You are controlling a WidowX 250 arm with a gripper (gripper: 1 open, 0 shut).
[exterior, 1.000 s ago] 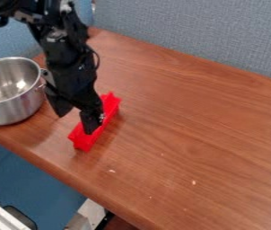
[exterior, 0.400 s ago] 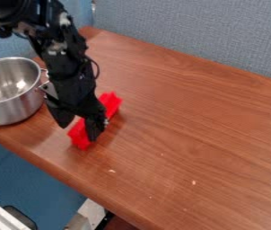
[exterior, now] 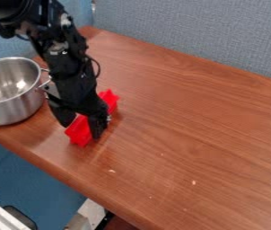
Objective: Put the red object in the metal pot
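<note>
The red object lies on the wooden table near its front edge, a long bright red block partly hidden by the arm. My gripper points straight down and stands open, low over the block, one finger on each side of it. The black fingers straddle the block's middle; whether they touch it cannot be told. The metal pot stands to the left of the gripper, shiny and empty, close to the table's left corner.
The table's front edge runs diagonally just below the block. A blue-grey wall backs the table. To the right lies bare wood.
The gripper has sunk a little lower over the red block and its fingers have rolled slightly. The block has shifted slightly; the pot has not moved.
</note>
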